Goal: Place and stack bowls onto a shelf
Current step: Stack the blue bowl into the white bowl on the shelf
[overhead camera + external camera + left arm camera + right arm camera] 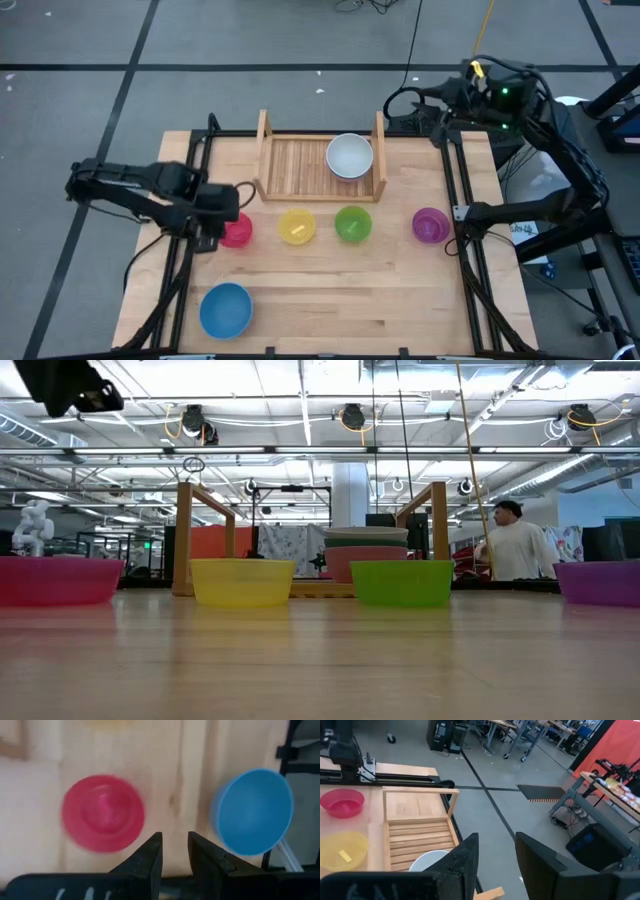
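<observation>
The red bowl (pixel 238 232) (pixel 103 813) stands on its base on the table, left of the shelf's front. My left gripper (pixel 234 207) (pixel 175 851) hovers to its left, open by a narrow gap and empty. The yellow bowl (pixel 297 226), light green bowl (pixel 352 223) and purple bowl (pixel 430 225) stand in a row before the shelf (pixel 295 165). The blue bowl (pixel 225 310) (pixel 252 810) sits near the near left corner. The white bowl (pixel 350 156) tops a stack (pixel 366 552) on the shelf's right half. My right gripper (pixel 428 98) (pixel 496 851) waits beyond the far right corner, open and empty.
The shelf's left half (pixel 420 837) is bare slats between two upright side boards (pixel 183 540). Dark frame rails (pixel 462 215) run along both table sides. Bare wood lies between the bowl row and the near edge. A person (pixel 515 545) stands in the room behind.
</observation>
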Motion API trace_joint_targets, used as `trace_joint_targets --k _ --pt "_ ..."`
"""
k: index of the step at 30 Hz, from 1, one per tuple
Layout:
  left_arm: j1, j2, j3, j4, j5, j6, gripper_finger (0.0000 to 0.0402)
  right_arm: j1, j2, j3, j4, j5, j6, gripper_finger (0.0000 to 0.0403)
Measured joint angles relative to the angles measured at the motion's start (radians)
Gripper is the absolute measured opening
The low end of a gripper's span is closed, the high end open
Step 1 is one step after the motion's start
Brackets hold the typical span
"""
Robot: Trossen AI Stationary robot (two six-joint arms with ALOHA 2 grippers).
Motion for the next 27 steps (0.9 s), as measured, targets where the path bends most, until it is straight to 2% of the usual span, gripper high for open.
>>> trace_joint_targets --k 5,10,14,17,22,27 --pt "-0.117 -0.047 -0.116 0.171 -0.001 -0.18 0.0097 0.0 -0.014 0.0 -0.025 0.0 0.032 0.0121" --pt "-0.282 -0.051 -0.226 0.284 0.0 -0.36 0.0097 0.0 -0.015 0.0 -0.027 0.0 0.032 0.0121" --pt "-0.411 -0.049 -0.312 0.488 -0.003 -0.466 0.0097 0.0 -0.015 0.0 -0.027 0.0 0.032 0.0121" --pt "-0.48 -0.049 -0.371 0.598 -0.057 -0.558 0.0097 0.0 -0.015 0.0 -0.027 0.0 0.032 0.0121" --pt "-0.554 -0.048 -0.43 0.645 -0.156 -0.674 0.0097 0.0 -0.015 0.0 -0.027 0.0 0.031 0.0121" --pt "-0.599 -0.041 -0.465 0.679 -0.164 -0.719 0.0097 0.0 -0.015 0.0 -0.027 0.0 0.03 0.0121"
